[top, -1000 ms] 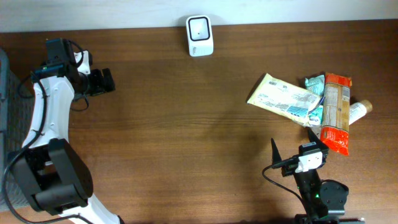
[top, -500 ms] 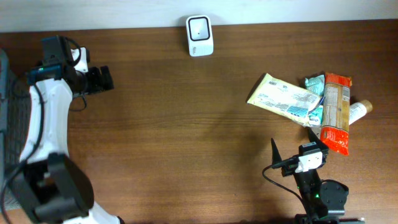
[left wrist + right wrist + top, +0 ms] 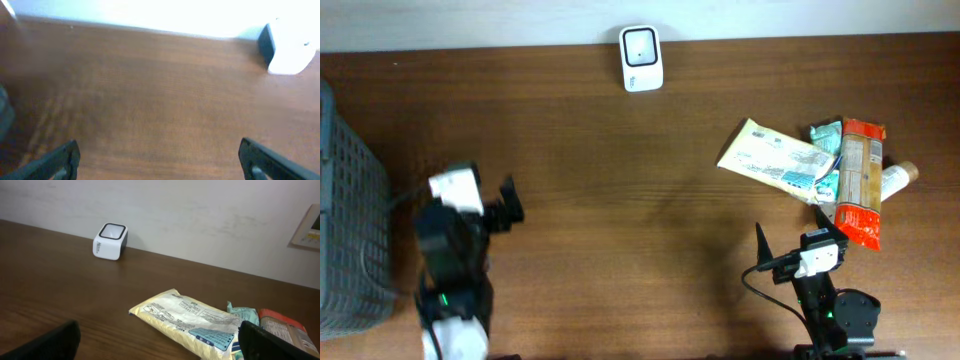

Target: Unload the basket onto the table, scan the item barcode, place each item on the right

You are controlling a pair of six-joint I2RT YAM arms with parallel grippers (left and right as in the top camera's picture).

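While nothing is held, left gripper [image 3: 159,161] and right gripper [image 3: 159,339] stand wide open, maybe ready for packets [image 3: 775,158] at three o'clock.

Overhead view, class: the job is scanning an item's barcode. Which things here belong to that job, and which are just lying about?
Belong to the job:
- white scanner
- items piled on the right, any of which could be scanned: yellow packet, teal packet, orange packet, white bottle

Just lying about:
- grey basket at the left edge; probably not needed for the scan itself
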